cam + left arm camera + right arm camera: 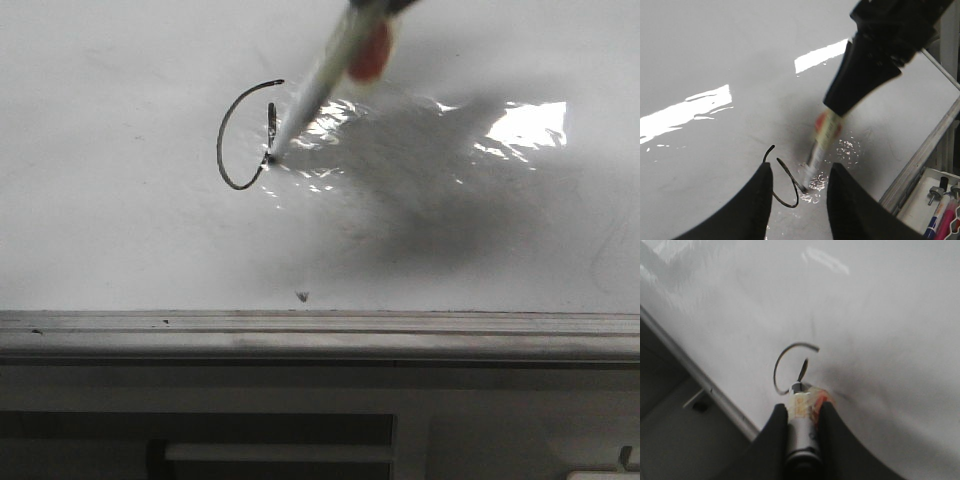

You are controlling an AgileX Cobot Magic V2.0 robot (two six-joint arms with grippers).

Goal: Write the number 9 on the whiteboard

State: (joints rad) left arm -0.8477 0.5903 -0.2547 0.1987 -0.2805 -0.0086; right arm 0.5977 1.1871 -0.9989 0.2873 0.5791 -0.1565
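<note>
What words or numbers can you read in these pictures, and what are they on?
No printed words can be read anywhere.
Whiteboard: only an unfinished hand-drawn number 9, an open loop plus a short stroke, not yet readable as "9".
Marker pen in the right gripper: its label is too blurred to read.

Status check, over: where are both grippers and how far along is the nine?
Right gripper shut on white marker pen, tip on glossy whiteboard. Left gripper open, empty. Black number 9: loop drawn, stem just begun. Nothing in the way.
</note>
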